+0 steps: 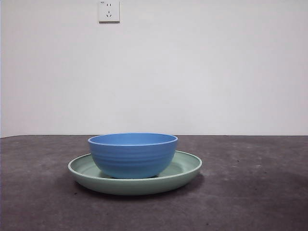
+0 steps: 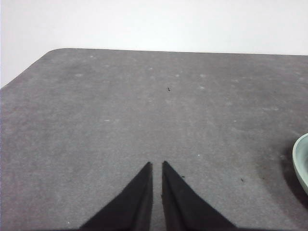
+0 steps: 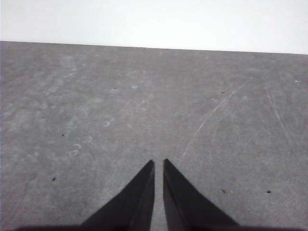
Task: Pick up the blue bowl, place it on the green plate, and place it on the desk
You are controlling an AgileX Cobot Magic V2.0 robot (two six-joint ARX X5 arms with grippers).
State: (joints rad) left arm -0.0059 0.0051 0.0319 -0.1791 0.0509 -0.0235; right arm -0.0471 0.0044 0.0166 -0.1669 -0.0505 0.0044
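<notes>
The blue bowl (image 1: 133, 155) stands upright inside the green plate (image 1: 185, 166), which rests on the desk (image 1: 250, 192) in the middle of the front view. No arm shows in that view. My left gripper (image 2: 157, 164) is shut and holds nothing, hovering over bare desk (image 2: 120, 120); a sliver of the green plate's rim (image 2: 301, 161) shows at the edge of its view. My right gripper (image 3: 158, 162) is shut too, over bare desk (image 3: 144, 110), with neither bowl nor plate in its view.
A white wall with a power socket (image 1: 109, 10) stands behind the desk. The desk's rounded far corner (image 2: 55, 52) shows in the left wrist view. Pale scratches (image 3: 211, 118) mark the desk under the right arm.
</notes>
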